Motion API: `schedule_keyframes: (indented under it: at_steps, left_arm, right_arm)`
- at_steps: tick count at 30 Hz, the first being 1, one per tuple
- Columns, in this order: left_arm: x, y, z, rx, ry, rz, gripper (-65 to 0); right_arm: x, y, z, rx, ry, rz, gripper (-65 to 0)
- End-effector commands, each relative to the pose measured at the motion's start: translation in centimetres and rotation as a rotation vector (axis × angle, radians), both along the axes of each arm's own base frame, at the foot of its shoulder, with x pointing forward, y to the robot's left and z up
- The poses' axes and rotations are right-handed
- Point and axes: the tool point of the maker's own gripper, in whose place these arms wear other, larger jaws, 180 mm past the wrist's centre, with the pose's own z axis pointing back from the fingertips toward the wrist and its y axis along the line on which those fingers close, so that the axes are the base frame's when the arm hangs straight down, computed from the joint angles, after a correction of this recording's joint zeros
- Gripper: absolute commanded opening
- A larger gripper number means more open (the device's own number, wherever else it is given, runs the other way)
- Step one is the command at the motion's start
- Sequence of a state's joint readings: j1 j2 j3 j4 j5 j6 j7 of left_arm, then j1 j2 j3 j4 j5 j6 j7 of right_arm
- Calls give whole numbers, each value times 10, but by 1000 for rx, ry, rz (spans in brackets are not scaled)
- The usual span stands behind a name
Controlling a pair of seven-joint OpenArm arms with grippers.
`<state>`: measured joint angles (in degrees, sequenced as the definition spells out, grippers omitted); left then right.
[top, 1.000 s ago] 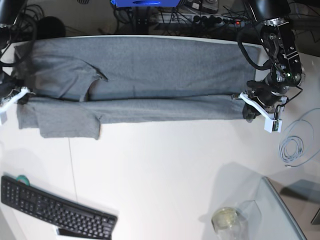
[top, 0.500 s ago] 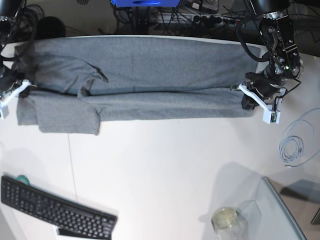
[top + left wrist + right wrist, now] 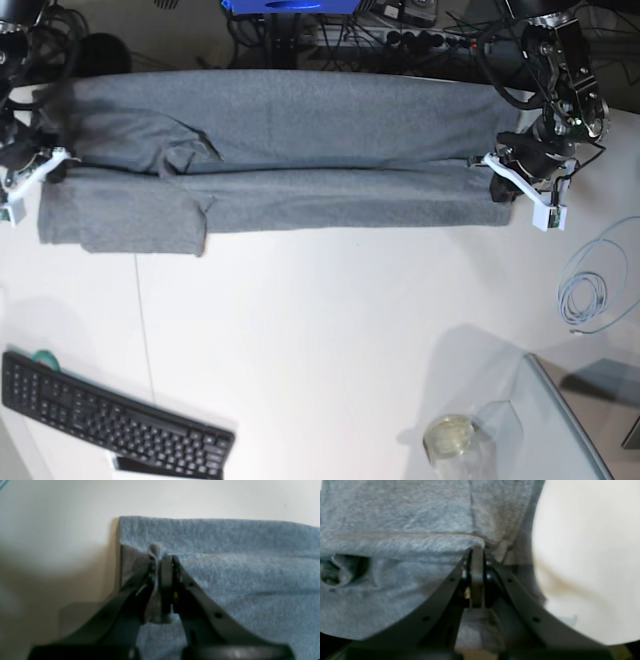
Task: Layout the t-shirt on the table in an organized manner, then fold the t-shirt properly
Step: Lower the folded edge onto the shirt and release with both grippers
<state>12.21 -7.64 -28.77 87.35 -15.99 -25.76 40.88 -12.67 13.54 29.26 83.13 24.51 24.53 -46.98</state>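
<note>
**Both claws clenched on the t-shirt's ends**

The left claw [image 3: 161,562] is clamped on a pinch of grey fabric at one end of the t-shirt [image 3: 290,150], its jaws pressed together with cloth bunched between them. The right claw [image 3: 476,555] is likewise clenched on a fold at the opposite end, by the sleeve. Between them the t-shirt lies stretched lengthwise across the far part of the white worktop [image 3: 330,320], folded along its length. Nearer on the worktop lie a black keyboard [image 3: 110,420], a coiled pale cable [image 3: 585,295], a glass jar [image 3: 452,440] and a clear glass panel [image 3: 560,420]. Dark cables crowd behind the far edge.
</note>
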Motion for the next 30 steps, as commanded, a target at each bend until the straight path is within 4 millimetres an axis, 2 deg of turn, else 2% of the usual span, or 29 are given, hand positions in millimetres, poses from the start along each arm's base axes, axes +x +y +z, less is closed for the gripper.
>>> schedule_keyframes:
  at_steps: [1,5,9,15,20,26,28,30]
  left_arm:
    - [7,5,8,9,-36,3,-650]
    - [6,0,5,-3,-31,5,-650]
    - [5,-2,3,-1,-26,0,-650]
    - [0,-19,-4,-5,4,-60,-650]
    - [-1,-18,-5,-3,6,-60,-650]
    - [-4,-5,-1,35,13,-73,-650]
    - [-4,-4,0,37,12,-71,-650]
    - [-4,-2,0,39,11,-63,-650]
  right_arm:
    - [7,-7,6,-15,-21,1,-650]
    - [4,-7,-6,9,7,-16,-650]
    - [6,-8,-9,19,-8,-36,-650]
    - [5,-11,-10,17,-4,-45,-648]
    - [8,-12,-7,11,-14,-42,-650]
    - [4,-12,-9,11,-3,-43,-645]
    - [3,-11,-9,12,2,-43,-611]
    - [2,-17,-8,9,-3,-60,-539]
